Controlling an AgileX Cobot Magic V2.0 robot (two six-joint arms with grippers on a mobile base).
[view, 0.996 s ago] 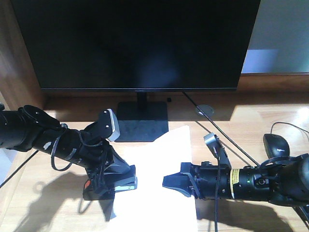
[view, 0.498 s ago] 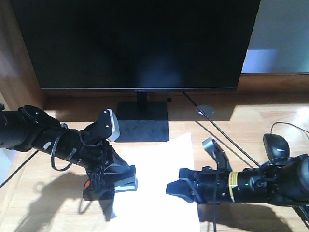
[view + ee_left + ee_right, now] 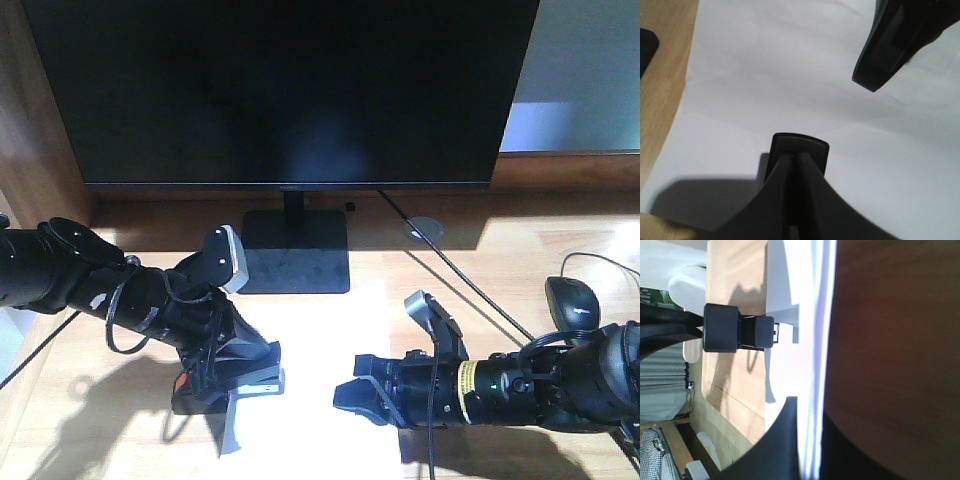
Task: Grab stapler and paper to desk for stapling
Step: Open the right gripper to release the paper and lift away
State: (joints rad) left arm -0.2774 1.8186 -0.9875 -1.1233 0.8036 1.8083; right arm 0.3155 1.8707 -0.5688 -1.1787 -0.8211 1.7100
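Both arms black, loose black cables; left arm (image 3: 90, 285) carries grey-white camera block, right arm (image 3: 540, 385) has yellow label band.

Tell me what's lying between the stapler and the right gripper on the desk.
Only the white paper, washed out by glare, lies between the stapler and the right gripper in the front view; the left wrist view shows the same bare sheet.

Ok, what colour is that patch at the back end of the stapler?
Orange-red, on the small black stapler under the left hand; the exterior front-facing view shows it best.
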